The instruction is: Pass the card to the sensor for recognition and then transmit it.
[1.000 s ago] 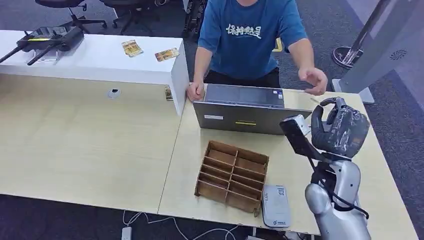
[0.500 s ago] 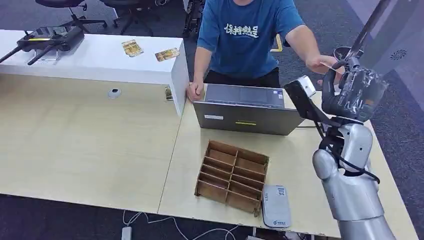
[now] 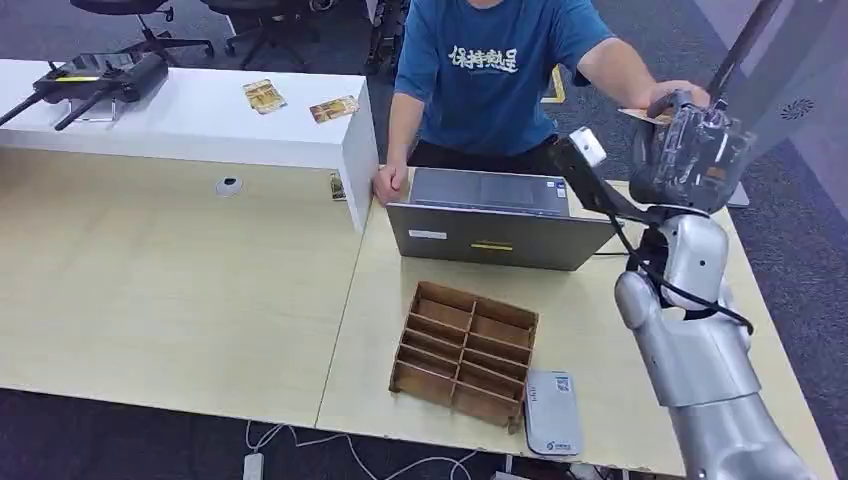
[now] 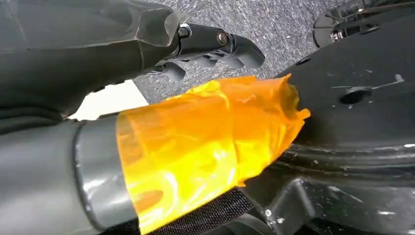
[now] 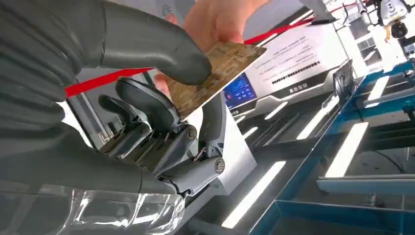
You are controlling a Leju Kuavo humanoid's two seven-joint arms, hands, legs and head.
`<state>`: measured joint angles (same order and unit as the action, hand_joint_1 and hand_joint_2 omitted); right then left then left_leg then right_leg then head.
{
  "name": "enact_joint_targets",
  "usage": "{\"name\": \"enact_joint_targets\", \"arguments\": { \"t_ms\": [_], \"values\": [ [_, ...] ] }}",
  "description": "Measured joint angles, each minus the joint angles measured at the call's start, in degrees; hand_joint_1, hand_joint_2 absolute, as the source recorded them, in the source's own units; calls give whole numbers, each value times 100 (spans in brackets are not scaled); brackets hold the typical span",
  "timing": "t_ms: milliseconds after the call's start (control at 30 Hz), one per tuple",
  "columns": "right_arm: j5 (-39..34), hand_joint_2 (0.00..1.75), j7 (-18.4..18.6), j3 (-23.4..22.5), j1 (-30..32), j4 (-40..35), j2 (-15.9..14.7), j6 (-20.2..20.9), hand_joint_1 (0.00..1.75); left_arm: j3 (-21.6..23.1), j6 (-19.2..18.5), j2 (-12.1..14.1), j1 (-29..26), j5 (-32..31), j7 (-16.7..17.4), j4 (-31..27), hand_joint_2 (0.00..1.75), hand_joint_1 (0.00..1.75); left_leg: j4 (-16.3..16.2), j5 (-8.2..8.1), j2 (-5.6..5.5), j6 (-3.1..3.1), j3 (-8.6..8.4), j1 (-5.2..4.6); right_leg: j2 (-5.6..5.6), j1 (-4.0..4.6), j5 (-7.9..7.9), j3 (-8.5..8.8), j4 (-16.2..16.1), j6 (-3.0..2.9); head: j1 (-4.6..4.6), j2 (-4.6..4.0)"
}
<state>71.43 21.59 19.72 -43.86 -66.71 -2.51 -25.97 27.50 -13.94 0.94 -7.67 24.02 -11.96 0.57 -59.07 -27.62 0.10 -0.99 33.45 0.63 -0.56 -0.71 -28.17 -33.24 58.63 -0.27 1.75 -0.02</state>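
desk (image 3: 200, 290): one card (image 5: 215, 73), right hand (image 3: 690, 150) pinching.

A gold-brown patterned card (image 5: 215, 73), a blue shirt (image 3: 495, 75) with white lettering, a grey laptop (image 3: 490, 232), a brown wooden tray (image 3: 465, 350) and a pale wood desk (image 3: 170, 290).

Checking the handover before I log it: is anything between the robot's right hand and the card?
Nothing visible stands between them. In the right wrist view the right hand already has its thumb pressed on the card, with darker fingers beneath it. A person's hand grips the card's far end too.
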Motion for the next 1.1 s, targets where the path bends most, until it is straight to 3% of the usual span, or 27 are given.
{"name": "enact_joint_targets", "arguments": {
  "t_ms": [133,167,200,767,900,1033,1100],
  "values": [
    [66,175,50,22,1,74,18,20,175,0,15,0,2,-13,11,0,0,0,0,0,0,0,0,0,0,0,0,0,0,0,0,0],
    [92,175,70,33,6,79,26,37,122,0,26,0,2,-13,33,0,0,0,0,0,0,0,0,0,0,0,0,-1,0,0,0,0],
    [92,175,70,35,7,89,24,31,0,0,31,0,1,-15,37,0,0,0,0,0,0,0,0,0,0,0,0,-1,0,0,0,0],
    [317,175,-72,44,244,-51,57,-416,0,0,72,-11,6,-118,17,0,0,0,0,0,0,0,-2,0,0,0,0,-1,-1,0,0,0],
    [88,175,-524,-35,623,-332,57,-1110,0,0,81,-11,-12,-125,0,0,0,0,0,0,-1,0,-1,0,0,0,-1,-2,-1,0,2,0],
    [39,175,-664,-109,870,-494,57,-1242,0,0,81,-9,-18,-127,-4,0,0,0,0,-1,1,0,-2,0,3,0,-1,-3,-1,0,0,0],
    [-233,175,-1118,-204,1056,-696,77,-1312,0,0,85,-11,-21,-129,-13,0,0,0,0,-1,-3,0,-1,1,-5,0,-1,0,-2,0,-2,0]
  ]
}}
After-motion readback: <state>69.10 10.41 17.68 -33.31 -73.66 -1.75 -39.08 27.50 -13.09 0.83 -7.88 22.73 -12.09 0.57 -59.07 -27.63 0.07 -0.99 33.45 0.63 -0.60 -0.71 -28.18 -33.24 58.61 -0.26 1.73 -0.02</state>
